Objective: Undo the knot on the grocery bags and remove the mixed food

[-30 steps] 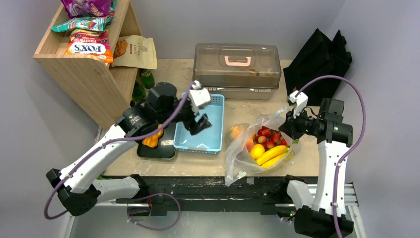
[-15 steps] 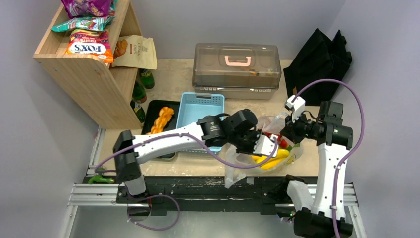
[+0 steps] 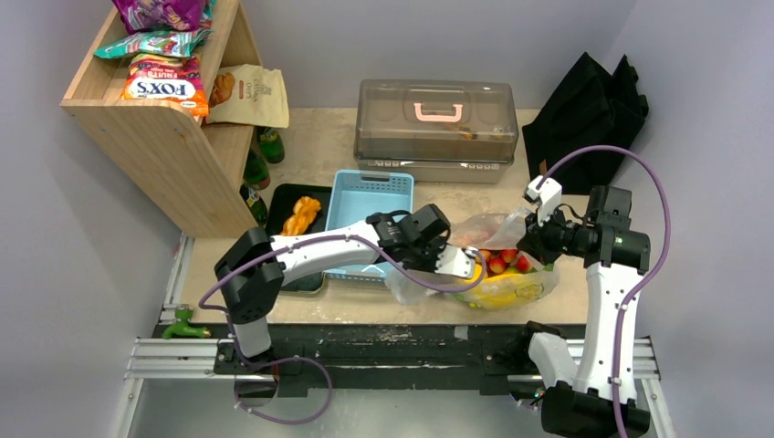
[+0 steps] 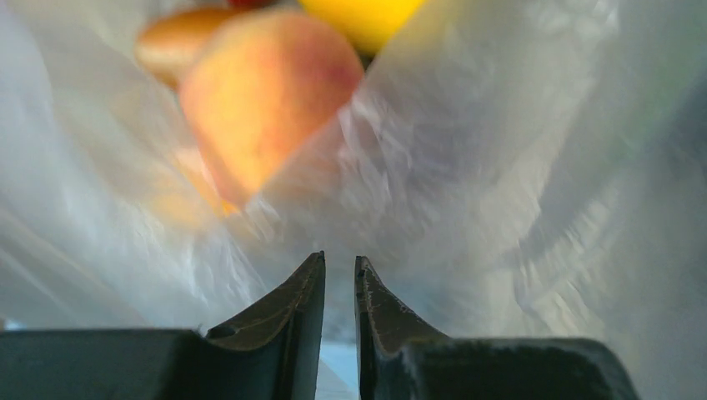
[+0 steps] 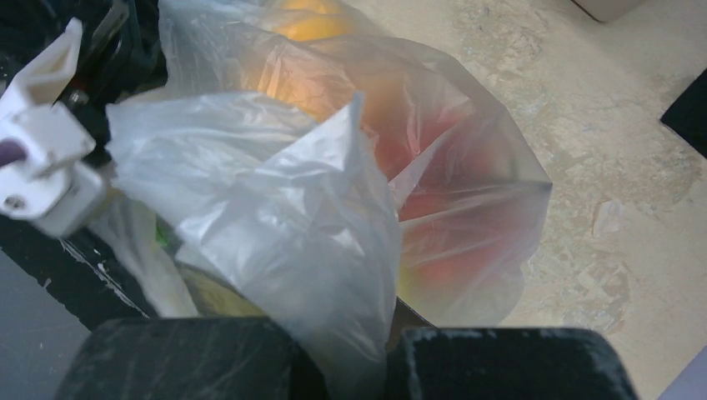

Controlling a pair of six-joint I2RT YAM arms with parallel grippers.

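The large clear crinkly plastic bag [image 3: 497, 274] lay on the near right part of the beige worktop [image 3: 319, 151], between the two arms. Small red fruits [image 3: 500, 262] and a yellow banana [image 3: 507, 292] showed through its film. The left arm's fingers [image 3: 470, 266] were at the bag's left side. In the left wrist view they stood almost closed against the film, with only a thin slit between them. Whether any plastic was caught in that slit could not be told. Just beyond them, behind the film, sat a pink-orange peach [image 4: 267, 92] and a yellow fruit [image 4: 358, 12]. The right arm's fingers [image 3: 528, 242] were closed on a bunched fold at the bag's right edge, holding it up off the worktop. To the left lay a pale blue plastic basket [image 3: 374, 196], and beside it a black tray [image 3: 278, 203] carried a golden-brown braided bread [image 3: 299, 216]. At the far edge stood a clear lidded box with a pink handle [image 3: 436, 114], with a black fabric bag [image 3: 589, 109] at far right and a wooden shelf [image 3: 155, 141] at far left. On the shelf, a red-and-orange snack packet [image 3: 164, 87] read "FOX'S" and "FRUITS". The print on the brown paper pouch [image 3: 248, 96] beside it was too small to read.
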